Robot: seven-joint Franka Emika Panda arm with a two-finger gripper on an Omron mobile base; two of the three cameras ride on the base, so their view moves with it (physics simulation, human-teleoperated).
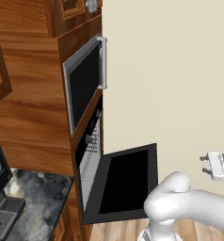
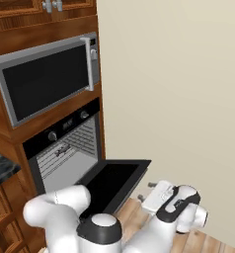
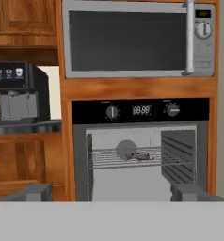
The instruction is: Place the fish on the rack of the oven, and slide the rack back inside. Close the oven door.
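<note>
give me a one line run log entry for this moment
fish: on rack inside oven | oven door: open, dropped flat | gripper: away from oven, holding nothing

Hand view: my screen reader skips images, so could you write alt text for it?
The black oven stands open in its wooden cabinet, with a small dark fish lying on the wire rack inside. A silver-framed microwave sits above it and a coffee machine stands on the counter to the left.

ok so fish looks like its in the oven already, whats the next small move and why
Probably bring the gripper down under the oven door to lift it shut. The fish lies on the rack, which sits inside the oven, while the door hangs fully open and the gripper is off to its side.
</note>
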